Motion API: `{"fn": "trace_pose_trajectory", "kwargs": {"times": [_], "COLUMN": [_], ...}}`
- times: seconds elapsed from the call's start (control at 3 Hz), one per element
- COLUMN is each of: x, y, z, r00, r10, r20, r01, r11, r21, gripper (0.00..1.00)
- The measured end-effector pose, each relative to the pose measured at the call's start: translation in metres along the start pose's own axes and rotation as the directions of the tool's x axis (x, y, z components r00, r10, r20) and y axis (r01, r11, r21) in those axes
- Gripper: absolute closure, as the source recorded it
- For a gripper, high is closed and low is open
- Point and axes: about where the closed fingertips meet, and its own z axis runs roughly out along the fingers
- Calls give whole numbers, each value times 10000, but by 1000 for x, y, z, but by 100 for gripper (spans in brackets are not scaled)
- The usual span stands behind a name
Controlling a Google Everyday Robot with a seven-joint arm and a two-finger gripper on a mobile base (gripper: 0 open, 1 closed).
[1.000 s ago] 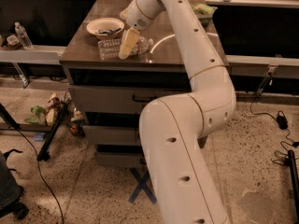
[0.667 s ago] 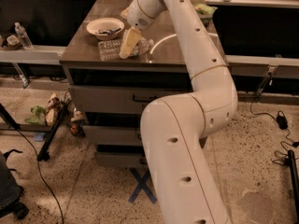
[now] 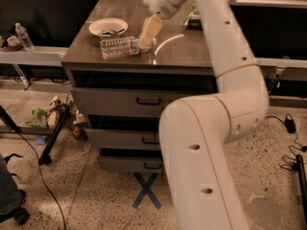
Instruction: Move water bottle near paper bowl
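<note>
The water bottle is clear and ribbed and lies on its side on the brown cabinet top, its cap end pointing right. The paper bowl stands just behind it, a short gap away, with a dark small item inside. My gripper reaches down from the white arm, and its pale tip is at the bottle's right cap end, right of the bowl.
A green snack bag lies at the back of the top, partly behind the arm. A smaller clear bottle stands on a low shelf at far left. Drawers are below; cables, a stand and clutter lie on the floor at left.
The gripper has shifted a little to the right and up, so more of the bottle's length shows. The bottle and bowl lie about where they were.
</note>
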Motion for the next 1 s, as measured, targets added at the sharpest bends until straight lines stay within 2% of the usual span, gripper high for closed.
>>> {"fn": "trace_pose_trajectory", "kwargs": {"times": [0.33,0.67,1.0], "x": [16,36,36], "y": [-13,-22,-22], "z": [-42,-80,-80], "r00": [9989,9939,9939], "r10": [173,588,588], "r20": [-431,-937,-937], "r01": [-140,-446,-446], "r11": [9970,9881,9881], "r21": [763,1469,1469], "gripper": [0,0,0]}}
